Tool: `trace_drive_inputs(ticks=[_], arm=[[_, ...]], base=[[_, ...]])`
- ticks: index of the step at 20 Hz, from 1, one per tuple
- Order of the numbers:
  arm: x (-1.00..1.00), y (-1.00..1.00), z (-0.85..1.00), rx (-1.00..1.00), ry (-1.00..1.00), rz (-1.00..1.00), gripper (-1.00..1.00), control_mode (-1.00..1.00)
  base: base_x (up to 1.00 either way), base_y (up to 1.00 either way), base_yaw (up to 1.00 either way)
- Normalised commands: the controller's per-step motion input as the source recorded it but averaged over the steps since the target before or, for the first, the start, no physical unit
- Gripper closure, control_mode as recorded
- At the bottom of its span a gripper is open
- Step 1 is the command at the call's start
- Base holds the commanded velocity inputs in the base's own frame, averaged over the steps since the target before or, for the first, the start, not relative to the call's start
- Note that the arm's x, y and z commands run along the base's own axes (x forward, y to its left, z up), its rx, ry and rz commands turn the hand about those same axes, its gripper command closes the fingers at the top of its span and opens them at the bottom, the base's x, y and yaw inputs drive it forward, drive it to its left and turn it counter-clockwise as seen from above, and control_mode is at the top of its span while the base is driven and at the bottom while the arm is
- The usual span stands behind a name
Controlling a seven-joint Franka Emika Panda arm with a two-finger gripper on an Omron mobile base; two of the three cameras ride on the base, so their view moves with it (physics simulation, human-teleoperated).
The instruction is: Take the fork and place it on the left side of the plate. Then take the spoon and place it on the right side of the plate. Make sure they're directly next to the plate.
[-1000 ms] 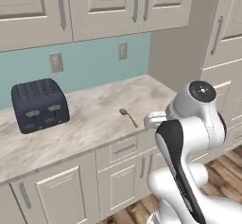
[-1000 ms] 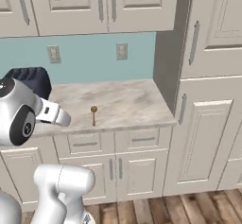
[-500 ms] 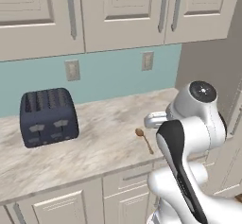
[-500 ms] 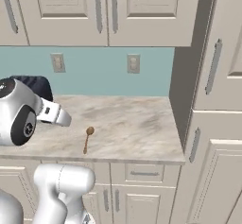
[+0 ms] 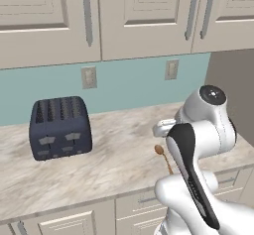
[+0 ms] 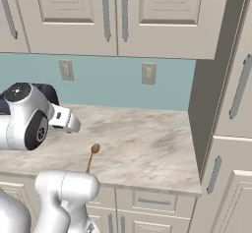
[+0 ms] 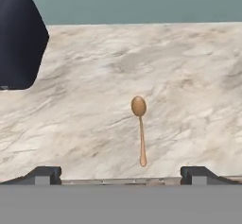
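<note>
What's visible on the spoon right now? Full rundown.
The spoon is small and orange-brown all over, wooden-looking, with a round bowl and a thin straight handle. It lies flat on the marbled countertop, near the front edge, bowl toward the backsplash and handle toward the robot. Nothing touches it but the counter. The dark toaster stands well off to its left. The open end effector is short of it, empty.

The spoon (image 7: 139, 126) lies on the counter (image 7: 189, 76) well to the right of the toaster (image 5: 60, 127), nearer the counter's front edge, its bowl pointing toward the backsplash (image 5: 129, 83).
</note>
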Motion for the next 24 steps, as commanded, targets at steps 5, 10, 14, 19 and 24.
trace_drive_inputs(ticks=[5, 10, 14, 19, 24], arm=[[0.08, -0.27, -0.89, 0.00, 0.08, 0.16, -1.00, -1.00], [0.10, -0.12, -0.90, -0.03, 0.09, 0.12, -1.00, -1.00], [0.22, 0.00, -0.71, -0.09, 0.06, 0.04, -1.00, -1.00], [0.28, 0.00, -0.62, -0.07, 0.11, 0.04, -1.00, -1.00], [0.29, -0.15, -0.53, -0.01, 0.10, 0.01, -1.00, -1.00]], base=[[0.00, 0.00, 0.00], [0.00, 0.00, 0.00], [0.00, 0.00, 0.00], [0.00, 0.00, 0.00], [0.00, 0.00, 0.00]])
